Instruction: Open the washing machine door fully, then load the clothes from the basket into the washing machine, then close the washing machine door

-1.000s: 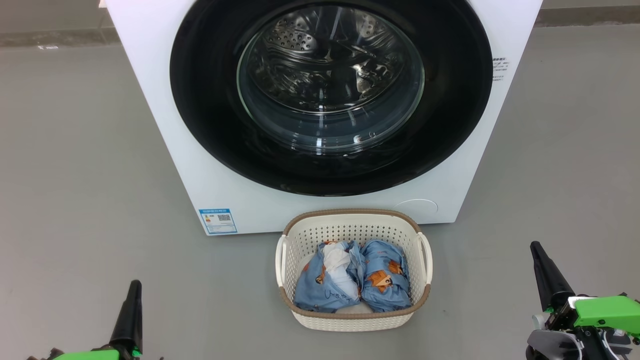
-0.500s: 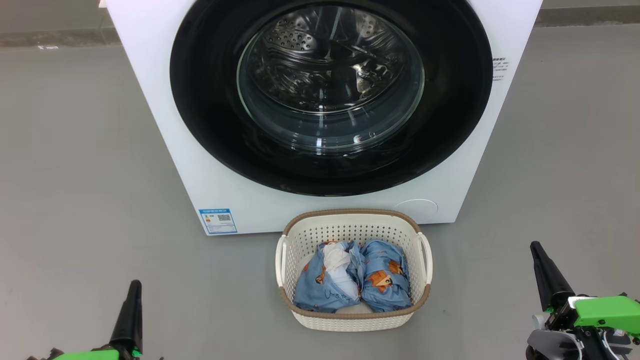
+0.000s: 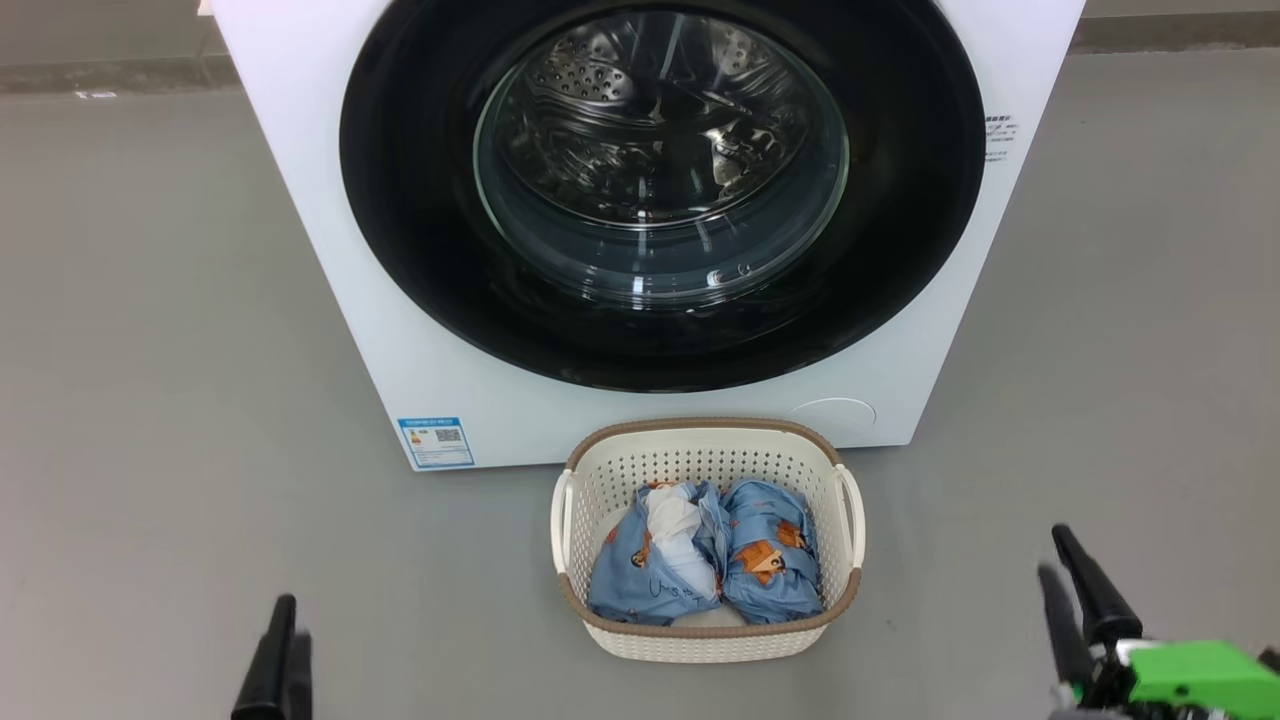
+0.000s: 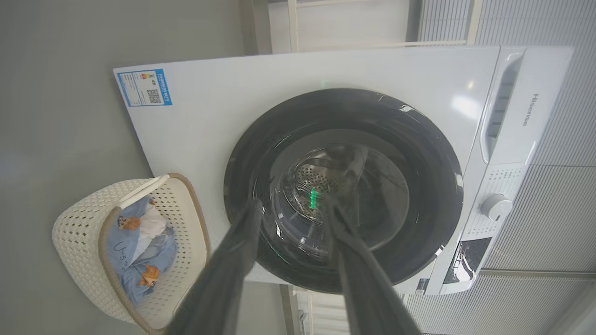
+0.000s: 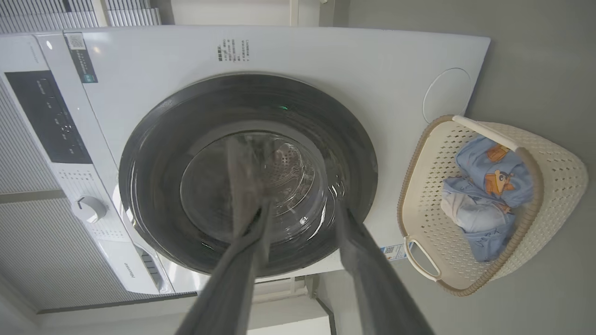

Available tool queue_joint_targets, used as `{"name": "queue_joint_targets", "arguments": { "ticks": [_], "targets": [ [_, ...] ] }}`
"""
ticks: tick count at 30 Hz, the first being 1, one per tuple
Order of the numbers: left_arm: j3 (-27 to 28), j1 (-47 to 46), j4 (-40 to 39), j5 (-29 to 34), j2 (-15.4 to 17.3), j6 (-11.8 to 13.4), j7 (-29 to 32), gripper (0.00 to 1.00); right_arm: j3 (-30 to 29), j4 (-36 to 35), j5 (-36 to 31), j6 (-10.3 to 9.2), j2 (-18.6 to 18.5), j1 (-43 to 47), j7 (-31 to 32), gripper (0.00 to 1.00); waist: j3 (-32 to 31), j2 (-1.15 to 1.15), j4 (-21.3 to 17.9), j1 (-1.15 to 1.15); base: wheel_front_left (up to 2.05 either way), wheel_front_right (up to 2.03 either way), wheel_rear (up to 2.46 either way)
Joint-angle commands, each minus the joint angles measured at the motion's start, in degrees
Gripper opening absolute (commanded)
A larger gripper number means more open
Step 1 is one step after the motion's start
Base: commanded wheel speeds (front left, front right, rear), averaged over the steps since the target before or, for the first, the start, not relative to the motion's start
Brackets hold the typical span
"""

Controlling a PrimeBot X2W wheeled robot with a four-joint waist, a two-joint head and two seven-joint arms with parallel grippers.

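The washing machine (image 3: pixel 330 250) stands ahead, and its washing machine door (image 3: pixel 420 250), black-rimmed with a glass bowl, lies flat against the front. On the floor just before it sits the basket (image 3: pixel 700 428), holding the clothes: one blue bundle with white lining (image 3: pixel 640 575) and another (image 3: pixel 770 565) beside it. My left gripper (image 3: pixel 295 617) is low at the left, well clear of the basket, its fingers apart and empty. Low at the right is my right gripper (image 3: pixel 1052 550), open and empty too. Both wrist views look at the door (image 4: pixel 344 107) (image 5: pixel 251 93) past parted fingers (image 4: pixel 233 251) (image 5: pixel 363 260).
Grey floor lies on both sides of the machine and the basket. A blue label sticker (image 3: pixel 436 441) and a round cover (image 3: pixel 830 412) are on the machine's lower front. Its dial (image 4: pixel 496 207) and control panel (image 5: pixel 46 116) show in the wrist views.
Both grippers have gone from shut to open. Both have also dropped lower in the head view. The door, basket and clothes have not moved.
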Motion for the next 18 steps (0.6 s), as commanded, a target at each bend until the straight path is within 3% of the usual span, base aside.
{"name": "queue_joint_targets", "arguments": {
  "ticks": [1,7,10,18],
  "targets": [
    [0.0,-0.2,-0.3,0.0,0.1,0.0,-0.1,1.0,0.0,-0.4,0.0,0.01,-0.1,-0.2,-0.1,1.0,0.0,0.0,0.0,0.0,0.0,0.0,0.0],
    [-0.6,-0.1,-1.3,1.0,0.3,0.0,-1.3,1.0,0.4,-1.0,-0.6,0.02,-0.3,-0.2,-0.8,1.0,0.0,0.0,0.1,0.12,0.0,0.0,0.0],
    [-0.8,-0.1,-1.6,1.9,0.5,0.0,-1.8,1.0,0.8,-1.2,-1.3,0.02,-0.6,-0.2,-1.5,1.0,0.1,0.0,0.2,0.02,0.0,0.0,0.0],
    [-1.0,-0.1,-2.3,6.2,0.7,0.0,-3.2,1.0,2.5,-1.4,-4.6,0.03,-2.1,-0.6,-3.2,1.0,0.2,0.0,0.3,0.0,0.0,0.0,0.0]
  ]
}}
